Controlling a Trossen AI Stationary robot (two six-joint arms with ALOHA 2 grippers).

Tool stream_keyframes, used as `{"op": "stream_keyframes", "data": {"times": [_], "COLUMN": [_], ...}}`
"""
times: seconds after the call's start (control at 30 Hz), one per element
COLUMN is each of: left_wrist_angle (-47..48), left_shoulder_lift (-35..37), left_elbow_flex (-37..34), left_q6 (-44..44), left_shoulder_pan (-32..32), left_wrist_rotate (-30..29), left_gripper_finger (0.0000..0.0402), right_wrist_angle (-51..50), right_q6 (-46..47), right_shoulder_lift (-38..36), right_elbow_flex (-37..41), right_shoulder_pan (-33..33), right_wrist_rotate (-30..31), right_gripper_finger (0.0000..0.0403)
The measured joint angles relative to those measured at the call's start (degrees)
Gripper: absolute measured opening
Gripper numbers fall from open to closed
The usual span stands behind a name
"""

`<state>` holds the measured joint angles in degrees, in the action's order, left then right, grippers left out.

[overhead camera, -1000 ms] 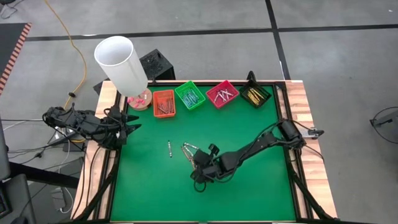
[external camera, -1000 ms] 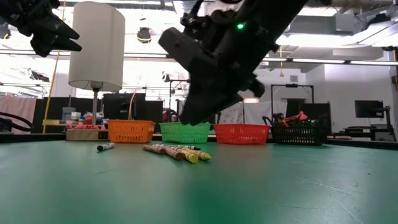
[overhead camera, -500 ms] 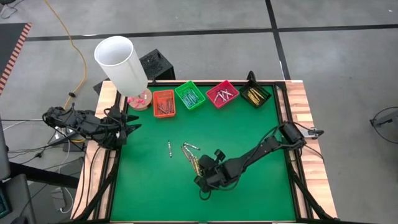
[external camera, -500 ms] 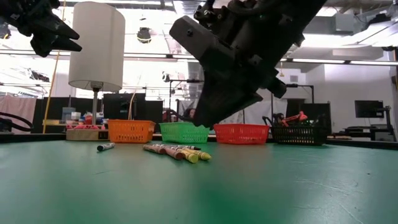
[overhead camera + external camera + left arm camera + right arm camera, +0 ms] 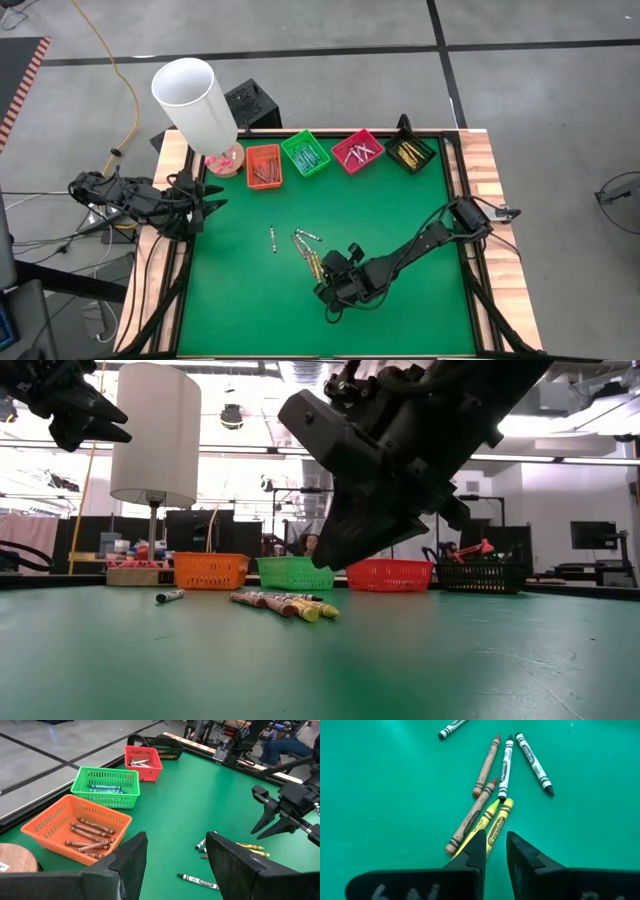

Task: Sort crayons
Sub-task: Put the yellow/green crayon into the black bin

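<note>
We saw the right pincer (image 5: pixel 492 851) hanging narrowly parted and empty above two yellow crayons (image 5: pixel 490 825) in the loose cluster mid-table (image 5: pixel 400 220). The left pincer (image 5: pixel 175 857) waited wide apart at the table's left edge.

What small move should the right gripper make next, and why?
Probably ease the right gripper straight down and close on one of the two yellow paper-wrapped crayons. Its narrowly parted fingers hover empty just above them, and the black plastic tray already holds yellowish ones. The left gripper waits near the orange tray.
</note>
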<state>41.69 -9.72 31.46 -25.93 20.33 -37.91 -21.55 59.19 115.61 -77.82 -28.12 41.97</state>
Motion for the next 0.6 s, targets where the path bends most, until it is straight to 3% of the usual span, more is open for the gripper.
{"op": "stream_keyframes", "data": {"times": [0.6], "left_wrist_angle": [0.1], "left_shoulder_lift": [0.0], "left_elbow_flex": [0.0], "left_q6": [-0.2], "left_shoulder_pan": [0.0], "left_wrist_rotate": [0.0], "left_gripper_finger": [0.0192], "right_wrist_angle": [5.5], "right_q6": [-2.7], "right_shoulder_lift": [5.5], "right_elbow_flex": [-0.9], "right_shoulder_pan": [0.0], "right_wrist_rotate": [-0.1], "right_gripper_finger": [0.0071]}}
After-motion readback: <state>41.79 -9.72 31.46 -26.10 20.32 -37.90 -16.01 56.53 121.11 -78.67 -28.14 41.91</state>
